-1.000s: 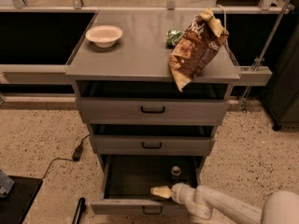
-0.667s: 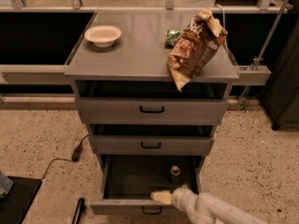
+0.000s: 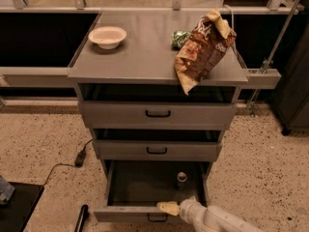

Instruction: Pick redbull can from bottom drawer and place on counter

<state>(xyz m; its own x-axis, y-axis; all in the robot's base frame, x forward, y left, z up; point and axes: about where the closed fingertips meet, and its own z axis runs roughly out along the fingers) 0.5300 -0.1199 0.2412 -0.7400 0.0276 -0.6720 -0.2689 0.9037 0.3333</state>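
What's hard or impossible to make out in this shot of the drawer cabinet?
In the camera view:
the redbull can, right side of the bottom drawer: label too small and dark.
the green packet: mostly hidden behind the chip bag on the counter.
the gripper, at the bottom drawer's front rim: its arm cut off by the lower edge.
the top drawer and middle drawer: insides lost in shadow.
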